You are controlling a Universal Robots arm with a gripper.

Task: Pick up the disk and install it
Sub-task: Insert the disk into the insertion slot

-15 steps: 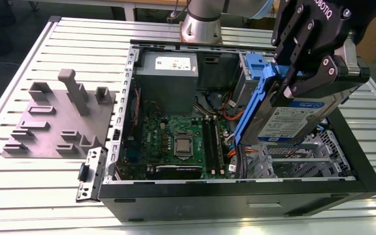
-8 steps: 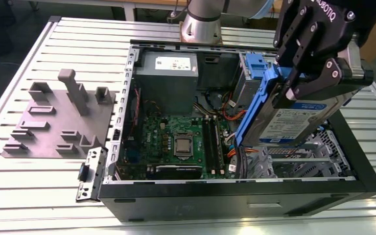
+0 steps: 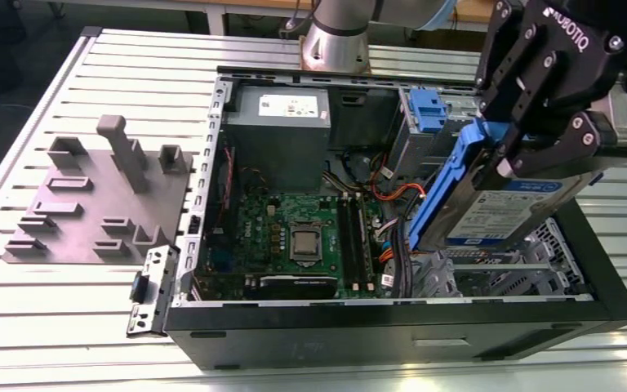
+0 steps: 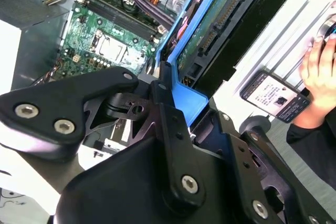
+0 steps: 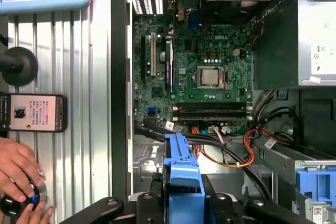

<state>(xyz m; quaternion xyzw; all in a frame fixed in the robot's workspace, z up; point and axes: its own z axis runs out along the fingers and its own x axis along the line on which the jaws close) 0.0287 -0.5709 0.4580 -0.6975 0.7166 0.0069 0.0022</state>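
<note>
A black, bolted metal claw [image 3: 531, 143] is clamped on the disk [image 3: 509, 208], a flat silver drive with a white-and-blue label, edged by a glossy blue plastic carrier [image 3: 444, 188]. In the exterior view the disk hangs tilted, label facing outward, over the open computer case [image 3: 401, 318] at the exterior view's right, above the silver perforated drive cage [image 3: 553, 257]; it sits directly below the claw, its upper end caught between the dark linkages. In the second wrist view the claw's fingers [image 4: 173, 129] pinch the blue carrier's end, and the disk's green circuit underside [image 4: 210, 19] runs away from them. In the first wrist view the blue carrier [image 5: 182, 174] rises from between the black links, with the case interior beyond. Inside the boxy black case lie a green motherboard [image 3: 291, 237] with a square metallic processor socket [image 3: 304, 243], bundled orange and black cables [image 3: 395, 196], and a grey power supply box [image 3: 281, 114] with a white sticker. The case rests on a ribbed, slotted aluminium desk [image 3: 52, 302], where a matte grey fixture plate [image 3: 95, 196] with upright blocks lies at the exterior view's left. In the first wrist view a person's hand [image 5: 18, 169] rests on a round black knob, beside a phone [image 5: 34, 113] lying flat.
</note>
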